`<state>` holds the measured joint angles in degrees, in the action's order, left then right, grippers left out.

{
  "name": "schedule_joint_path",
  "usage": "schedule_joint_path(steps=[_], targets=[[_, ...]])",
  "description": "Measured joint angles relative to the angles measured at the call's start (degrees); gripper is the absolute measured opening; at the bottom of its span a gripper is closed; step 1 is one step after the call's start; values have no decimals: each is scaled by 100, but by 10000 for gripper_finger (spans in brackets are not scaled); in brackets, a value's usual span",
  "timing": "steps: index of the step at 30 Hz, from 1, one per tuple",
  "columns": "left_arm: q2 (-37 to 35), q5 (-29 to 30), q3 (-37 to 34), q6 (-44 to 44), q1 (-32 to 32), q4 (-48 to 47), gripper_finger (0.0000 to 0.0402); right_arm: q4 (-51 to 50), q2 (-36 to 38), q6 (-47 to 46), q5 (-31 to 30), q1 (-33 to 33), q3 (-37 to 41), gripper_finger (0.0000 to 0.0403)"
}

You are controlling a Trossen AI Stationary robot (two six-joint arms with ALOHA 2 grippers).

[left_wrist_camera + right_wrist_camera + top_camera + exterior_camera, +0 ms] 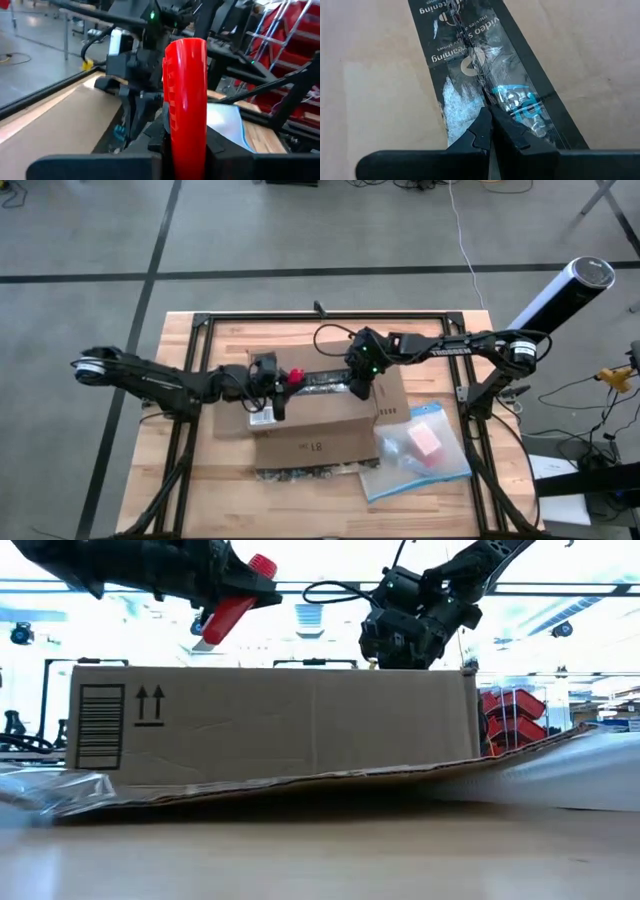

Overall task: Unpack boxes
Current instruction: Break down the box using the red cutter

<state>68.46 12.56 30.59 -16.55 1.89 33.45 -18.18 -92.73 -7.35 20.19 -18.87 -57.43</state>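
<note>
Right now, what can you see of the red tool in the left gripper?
The red tool is a smooth, glossy handle that looks like plastic, ribbed on one side. It is clamped in the left gripper, tilted above the box and near the black tape seam. Its tip is hidden.

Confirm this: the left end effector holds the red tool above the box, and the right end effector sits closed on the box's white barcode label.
Not the label. The right end effector is closed on the dark printed tape strip along the box seam, as the right wrist view shows. The left end effector does hold the red tool above the box.
</note>
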Motion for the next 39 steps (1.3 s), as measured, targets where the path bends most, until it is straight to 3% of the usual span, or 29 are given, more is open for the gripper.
schedule_joint_path(steps=[7,14,30,39], targets=[[439,-1558,2,112,-974,1038,29,-165,68,60,90,-9,8,0],[751,-2553,2,270,-1767,1072,29,-381,129,55,120,-11,13,0],[1271,-3162,2,466,-2193,1261,29,-854,339,78,218,-30,33,0],[1183,-3667,-234,401,-2427,1388,29,-948,347,76,255,-30,31,0]])
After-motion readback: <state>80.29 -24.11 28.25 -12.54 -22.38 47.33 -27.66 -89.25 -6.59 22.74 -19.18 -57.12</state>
